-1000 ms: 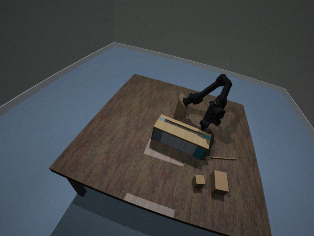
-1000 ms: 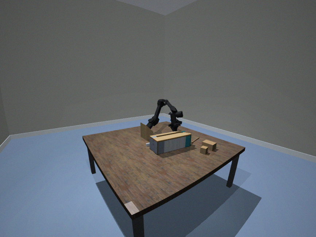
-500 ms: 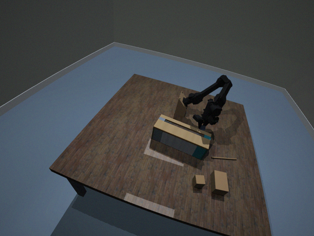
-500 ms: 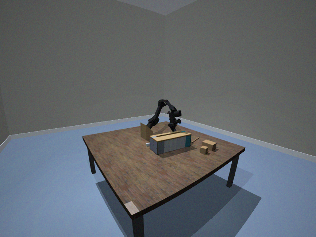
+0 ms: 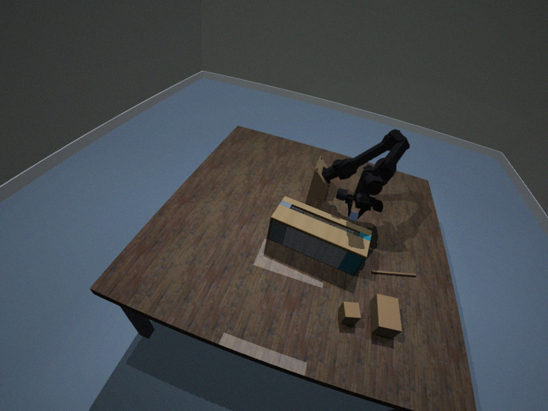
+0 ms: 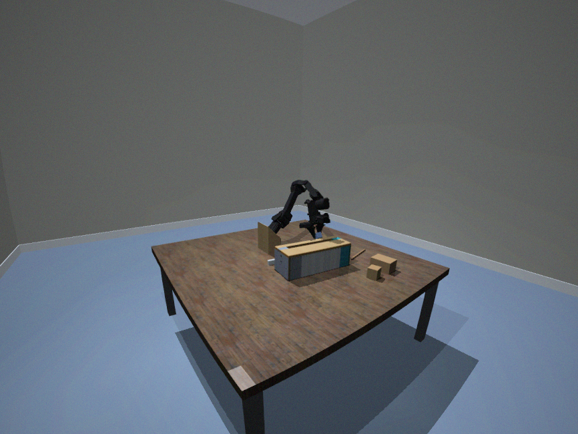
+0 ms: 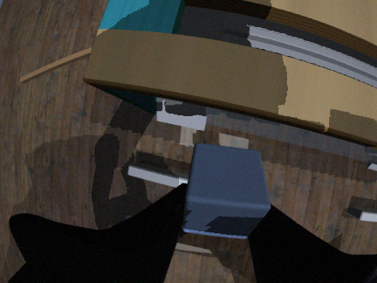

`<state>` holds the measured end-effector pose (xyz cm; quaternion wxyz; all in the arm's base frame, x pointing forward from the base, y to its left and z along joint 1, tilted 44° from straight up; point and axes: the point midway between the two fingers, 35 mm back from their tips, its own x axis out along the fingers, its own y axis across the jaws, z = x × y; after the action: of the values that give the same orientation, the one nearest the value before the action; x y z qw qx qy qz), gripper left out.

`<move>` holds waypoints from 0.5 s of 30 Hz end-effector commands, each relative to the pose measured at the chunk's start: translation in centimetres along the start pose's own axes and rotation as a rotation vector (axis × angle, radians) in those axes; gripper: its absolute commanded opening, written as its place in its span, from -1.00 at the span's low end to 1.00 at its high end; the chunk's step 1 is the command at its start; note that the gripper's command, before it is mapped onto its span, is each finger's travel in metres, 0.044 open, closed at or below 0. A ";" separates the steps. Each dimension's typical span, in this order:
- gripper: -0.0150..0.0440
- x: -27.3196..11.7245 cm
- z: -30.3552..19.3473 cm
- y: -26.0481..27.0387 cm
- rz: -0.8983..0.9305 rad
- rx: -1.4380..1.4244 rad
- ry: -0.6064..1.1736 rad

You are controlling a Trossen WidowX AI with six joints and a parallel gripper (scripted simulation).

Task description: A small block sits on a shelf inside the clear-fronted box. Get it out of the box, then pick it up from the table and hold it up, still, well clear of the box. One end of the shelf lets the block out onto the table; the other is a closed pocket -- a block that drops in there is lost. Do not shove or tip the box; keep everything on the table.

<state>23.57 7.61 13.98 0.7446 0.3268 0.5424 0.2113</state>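
Note:
A small blue block (image 5: 354,216) (image 6: 318,234) (image 7: 227,188) is held between the two black fingertips of my gripper (image 5: 355,214) (image 6: 318,232) (image 7: 216,194), which is shut on it. Gripper and block hang in the air at the arm's side of the box (image 5: 319,226) (image 6: 316,246) (image 7: 183,61), near its teal end and at about the height of its top or higher. In the wrist view the block is outside the box, with the table below it. The box stands upright, with a wooden top with a long slot and a clear side.
A thin wooden stick (image 5: 393,274) (image 6: 358,254) (image 7: 57,65) lies beyond the teal end. A small tan block (image 5: 352,312) (image 6: 373,272) and a larger one (image 5: 388,315) (image 6: 384,262) stand farther off. A tan upright panel (image 5: 316,185) (image 6: 267,237) stands by the arm's base.

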 end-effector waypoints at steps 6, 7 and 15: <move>-0.49 -0.9 0.0 -0.6 0.036 0.419 0.003; -0.49 -0.9 -0.1 -0.6 0.040 0.463 0.004; -0.49 -1.7 -0.1 -1.0 0.072 0.815 0.015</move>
<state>23.00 6.20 14.22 0.5899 0.5638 0.5764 0.0454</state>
